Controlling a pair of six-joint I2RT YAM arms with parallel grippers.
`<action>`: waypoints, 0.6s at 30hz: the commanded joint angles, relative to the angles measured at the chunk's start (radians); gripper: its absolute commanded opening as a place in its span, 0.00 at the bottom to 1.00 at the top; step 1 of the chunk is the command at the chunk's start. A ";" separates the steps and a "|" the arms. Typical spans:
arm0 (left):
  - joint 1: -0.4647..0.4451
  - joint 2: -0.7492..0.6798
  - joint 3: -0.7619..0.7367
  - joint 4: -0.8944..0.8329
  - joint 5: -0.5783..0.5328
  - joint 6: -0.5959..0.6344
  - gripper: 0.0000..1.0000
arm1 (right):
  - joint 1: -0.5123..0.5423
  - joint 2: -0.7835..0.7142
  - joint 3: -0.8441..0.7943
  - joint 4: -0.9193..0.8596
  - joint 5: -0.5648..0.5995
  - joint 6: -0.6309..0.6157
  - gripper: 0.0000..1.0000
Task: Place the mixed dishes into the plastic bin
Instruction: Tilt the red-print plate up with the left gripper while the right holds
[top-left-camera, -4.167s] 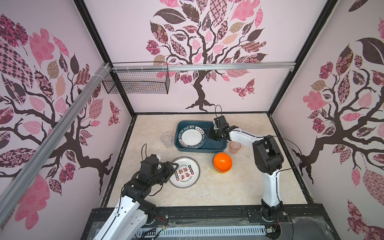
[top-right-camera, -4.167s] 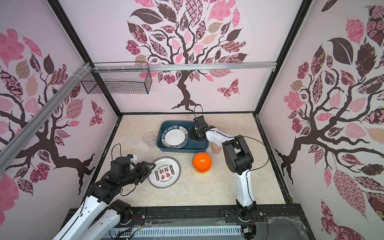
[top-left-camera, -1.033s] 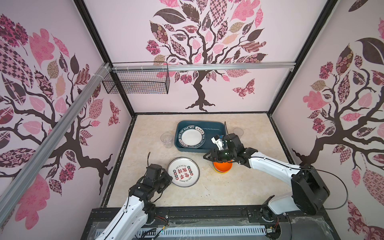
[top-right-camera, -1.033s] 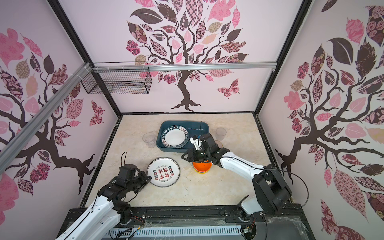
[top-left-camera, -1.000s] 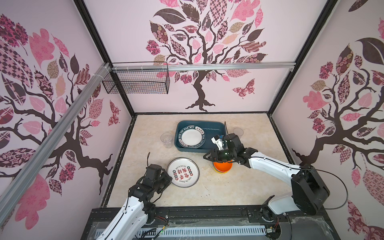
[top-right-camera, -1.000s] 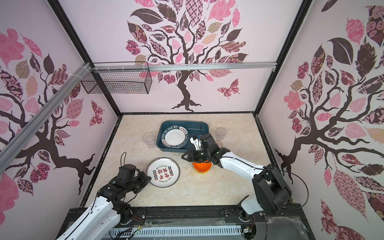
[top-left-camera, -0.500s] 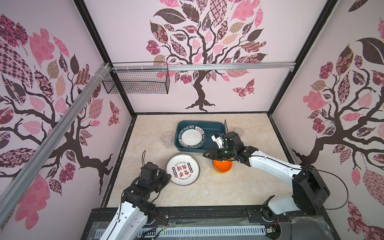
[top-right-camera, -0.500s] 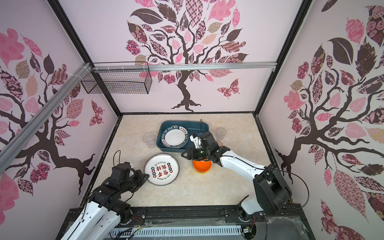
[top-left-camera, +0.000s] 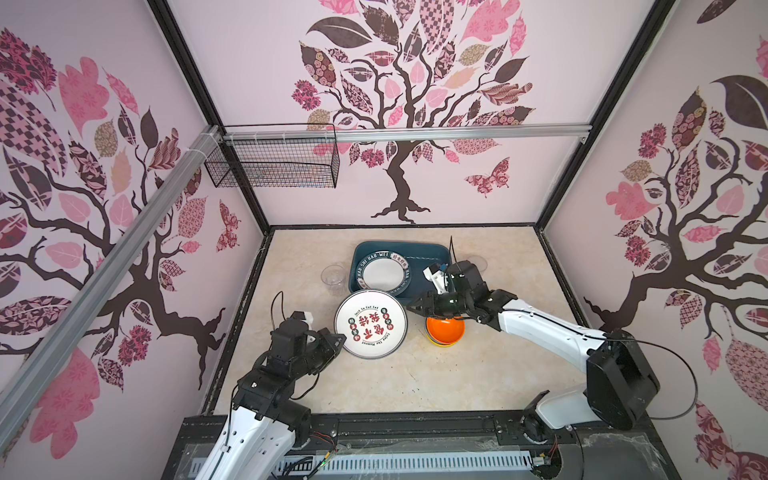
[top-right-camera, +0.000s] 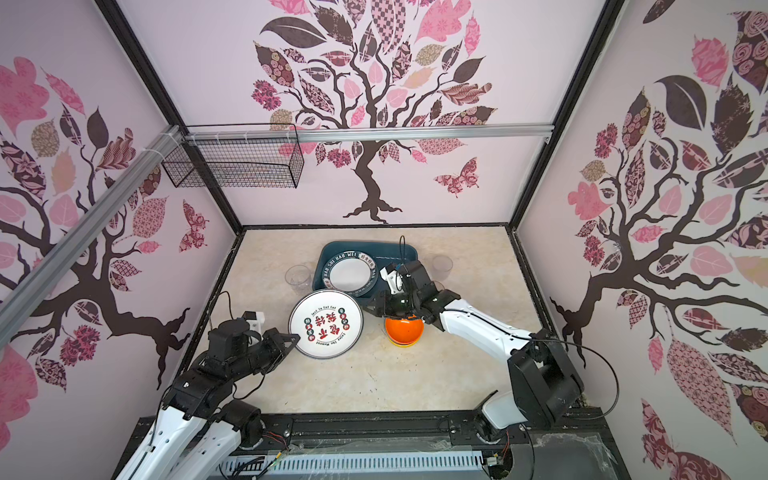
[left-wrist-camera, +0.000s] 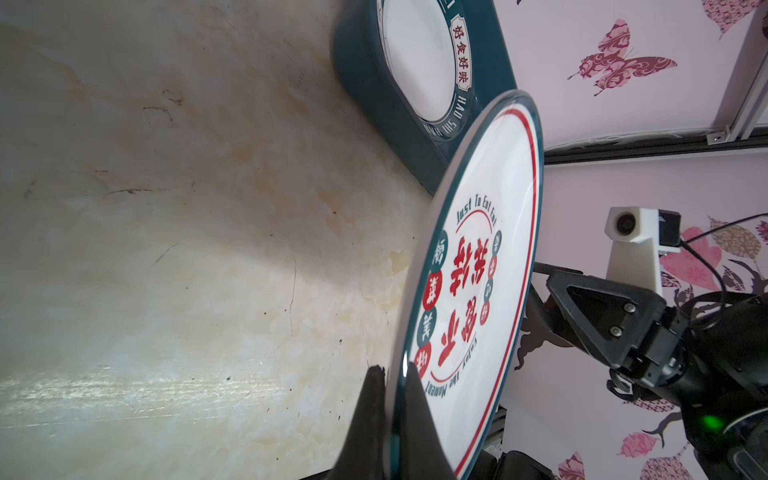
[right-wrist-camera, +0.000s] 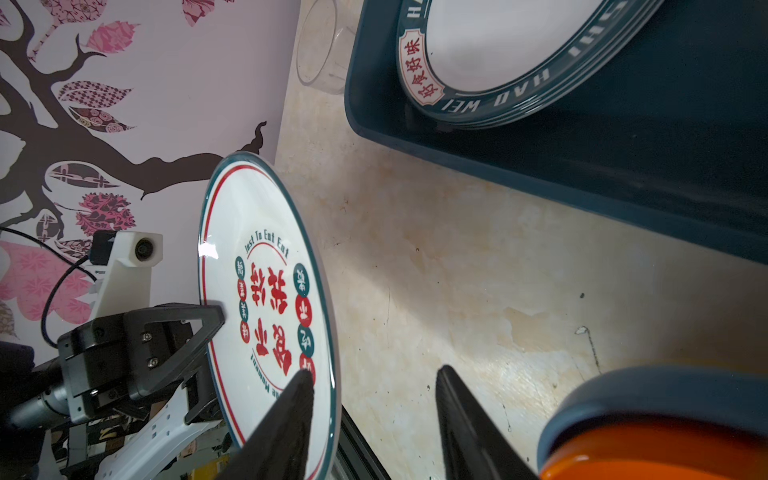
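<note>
A white plate (top-left-camera: 370, 324) (top-right-camera: 326, 325) printed with red Chinese characters hangs tilted above the table, just in front of the plastic bin (top-left-camera: 440, 249) (top-right-camera: 409, 249). My left gripper (top-left-camera: 340, 337) (left-wrist-camera: 392, 370) is shut on its near-left rim. My right gripper (top-left-camera: 412, 306) (right-wrist-camera: 374, 372) stands open beside the plate's right edge, one finger overlapping the plate's face in the right wrist view. It hovers over an orange bowl (top-left-camera: 445, 330) (right-wrist-camera: 665, 449) stacked on other bowls. Another plate (top-left-camera: 384, 274) (right-wrist-camera: 498, 41) lies in the bin.
A clear cup (top-left-camera: 333, 277) (top-right-camera: 298, 277) stands left of the bin, and another cup (top-left-camera: 477, 262) stands to its right. A black wire basket (top-left-camera: 274, 164) hangs on the back-left rail. Walls enclose the table on three sides.
My left gripper has lifted the printed plate off the table and carried it back toward the bin. My right gripper has moved toward the front of the table, up to the plate's right edge.
</note>
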 joint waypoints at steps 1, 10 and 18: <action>0.003 0.009 0.058 0.118 0.059 -0.017 0.00 | 0.005 -0.030 0.039 0.003 -0.011 0.015 0.51; 0.003 0.048 0.051 0.208 0.108 -0.052 0.00 | 0.006 -0.026 0.035 0.047 -0.059 0.036 0.45; 0.003 0.074 0.051 0.236 0.118 -0.061 0.00 | 0.006 -0.023 0.038 0.080 -0.085 0.053 0.28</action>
